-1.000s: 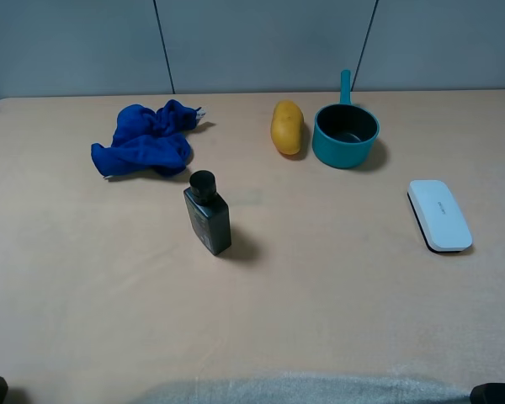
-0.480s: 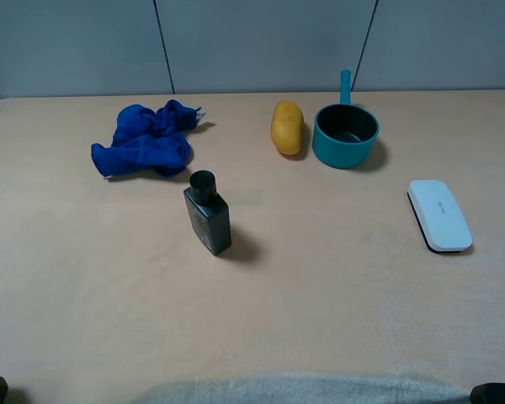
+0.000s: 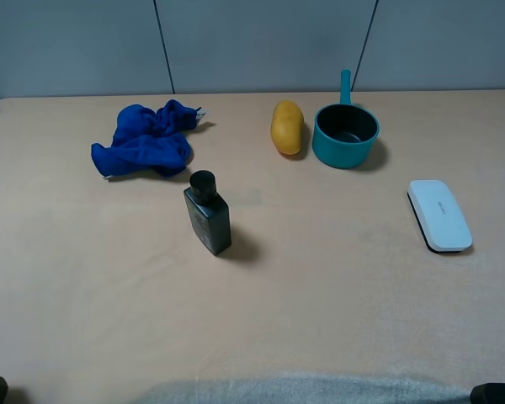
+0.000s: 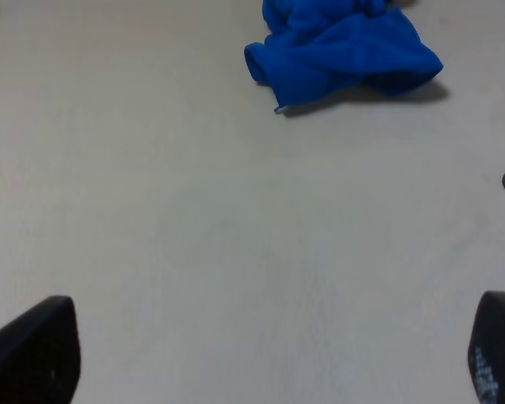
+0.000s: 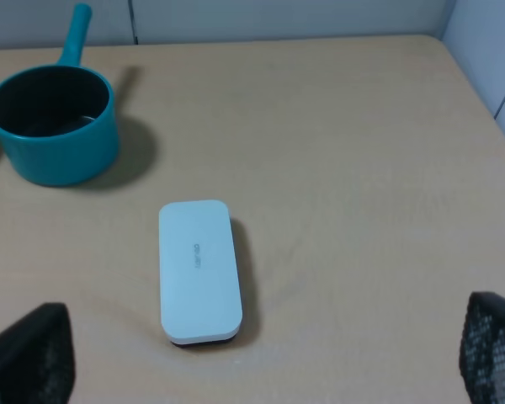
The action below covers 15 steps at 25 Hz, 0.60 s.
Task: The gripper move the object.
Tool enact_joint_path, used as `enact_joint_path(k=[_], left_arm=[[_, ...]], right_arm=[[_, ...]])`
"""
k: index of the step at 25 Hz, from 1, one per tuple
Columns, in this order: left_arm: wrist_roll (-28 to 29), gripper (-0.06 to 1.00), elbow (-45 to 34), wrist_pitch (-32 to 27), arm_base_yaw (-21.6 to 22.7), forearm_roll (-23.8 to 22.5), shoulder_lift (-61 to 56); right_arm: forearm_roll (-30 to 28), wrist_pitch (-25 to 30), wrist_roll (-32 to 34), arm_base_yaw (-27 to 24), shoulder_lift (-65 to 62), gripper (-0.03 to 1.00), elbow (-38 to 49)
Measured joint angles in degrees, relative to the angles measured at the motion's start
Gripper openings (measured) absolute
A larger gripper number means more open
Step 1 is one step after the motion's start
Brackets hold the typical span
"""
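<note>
The teal saucepan stands upright at the back right of the table, its straight handle pointing away, right of the yellow potato. It also shows in the right wrist view, far ahead of my right gripper, which is open and empty, with both fingertips at the frame's lower corners. My left gripper is open and empty over bare table, well short of the blue cloth. In the exterior high view only dark bits of the arms show at the bottom corners.
A black bottle stands left of centre. A crumpled blue cloth lies at the back left. A white flat case lies on the right, between my right gripper and the saucepan in the right wrist view. A grey wall runs behind the table.
</note>
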<state>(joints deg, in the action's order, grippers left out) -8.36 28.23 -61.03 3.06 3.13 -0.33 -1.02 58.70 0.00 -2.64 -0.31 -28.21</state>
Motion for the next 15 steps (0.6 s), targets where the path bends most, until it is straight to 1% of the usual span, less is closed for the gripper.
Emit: enact_joint_path(k=[15], left_arm=[[0.0,0.93,0.0,0.0,0.0,0.0,0.0]], right_arm=[[0.04,0.0,0.0,0.0,0.0,0.69,0.0]])
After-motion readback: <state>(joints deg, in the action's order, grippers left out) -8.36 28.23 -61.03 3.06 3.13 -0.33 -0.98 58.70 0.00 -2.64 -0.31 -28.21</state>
